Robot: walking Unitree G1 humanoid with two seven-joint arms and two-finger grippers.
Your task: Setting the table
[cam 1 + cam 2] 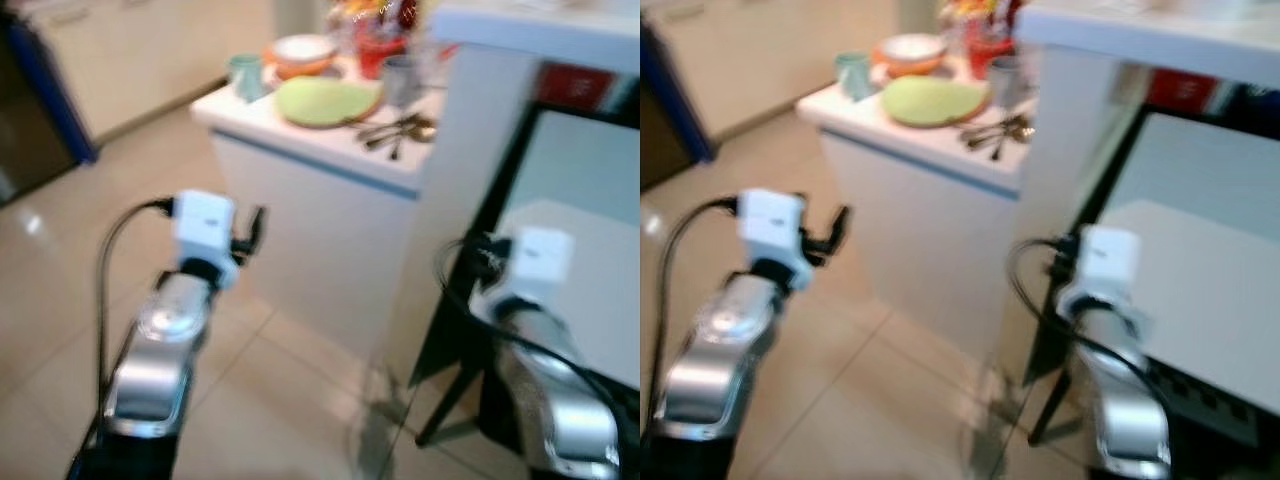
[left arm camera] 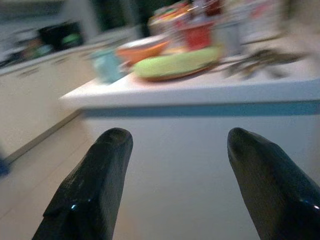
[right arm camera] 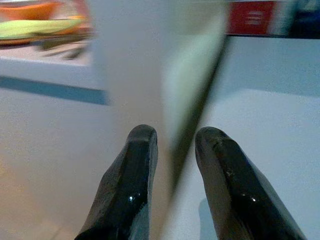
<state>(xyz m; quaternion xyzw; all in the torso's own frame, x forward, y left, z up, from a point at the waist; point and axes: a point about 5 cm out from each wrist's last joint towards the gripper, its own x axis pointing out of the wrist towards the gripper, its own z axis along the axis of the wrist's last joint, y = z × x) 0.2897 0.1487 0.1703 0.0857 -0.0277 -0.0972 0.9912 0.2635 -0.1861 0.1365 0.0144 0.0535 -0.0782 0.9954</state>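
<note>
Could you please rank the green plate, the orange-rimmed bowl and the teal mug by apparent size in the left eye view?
1. Flat round green plate, clearly largest.
2. Orange-rimmed white bowl.
3. Small teal mug, smallest.
The blur leaves the bowl and mug ranking somewhat unsure.

blurred cutlery [image 1: 398, 131], indistinct red containers [image 1: 378, 45], plate [image 1: 325, 101] smeared

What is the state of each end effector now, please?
Left end effector: open, holding nothing.
Right end effector: fingers slightly apart, holding nothing.

Green plate [image 1: 326, 101] flat on white counter [image 1: 300, 135] beside cutlery [image 1: 398, 131]
</note>
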